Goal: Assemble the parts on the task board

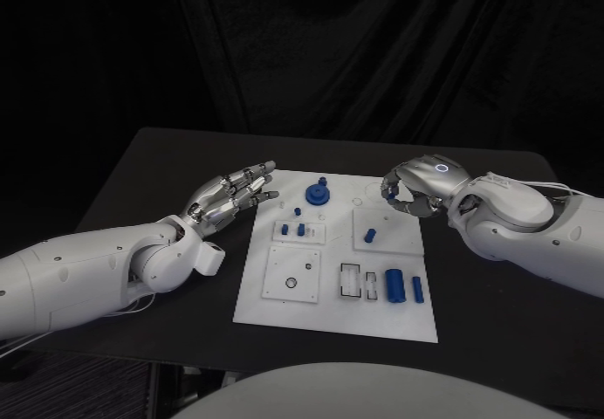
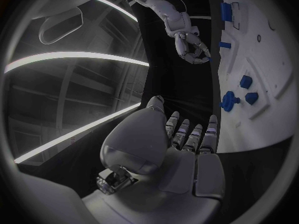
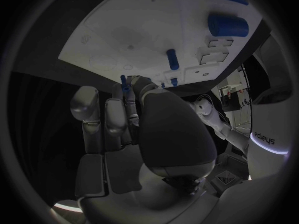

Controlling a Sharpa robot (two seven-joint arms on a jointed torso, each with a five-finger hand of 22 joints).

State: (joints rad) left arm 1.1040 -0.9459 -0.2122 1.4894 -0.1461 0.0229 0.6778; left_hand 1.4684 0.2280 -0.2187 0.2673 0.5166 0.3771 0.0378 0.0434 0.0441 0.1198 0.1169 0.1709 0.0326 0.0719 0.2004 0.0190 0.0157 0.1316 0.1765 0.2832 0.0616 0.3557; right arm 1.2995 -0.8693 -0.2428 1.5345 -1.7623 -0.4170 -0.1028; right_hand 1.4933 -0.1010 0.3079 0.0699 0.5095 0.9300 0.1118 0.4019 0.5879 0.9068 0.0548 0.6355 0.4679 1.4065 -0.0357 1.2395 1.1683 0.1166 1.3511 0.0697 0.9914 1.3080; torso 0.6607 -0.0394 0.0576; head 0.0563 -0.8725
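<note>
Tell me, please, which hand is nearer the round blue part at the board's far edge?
Left. The left hand lies just beside the round blue part, off the board's edge; the right hand hovers farther off, over the opposite far corner.

A black table stands before dark curtains; ceiling light strips glow.

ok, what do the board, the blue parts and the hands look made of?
Board: white, matte, likely plastic; it has cut-out recesses and no glare. Blue parts, such as the big cylinder: solid uniform blue with a soft sheen, probably plastic too. Left hand and right hand: silver with bright highlights, so metal or metallic-coated shells; the pictures cannot settle which.
</note>
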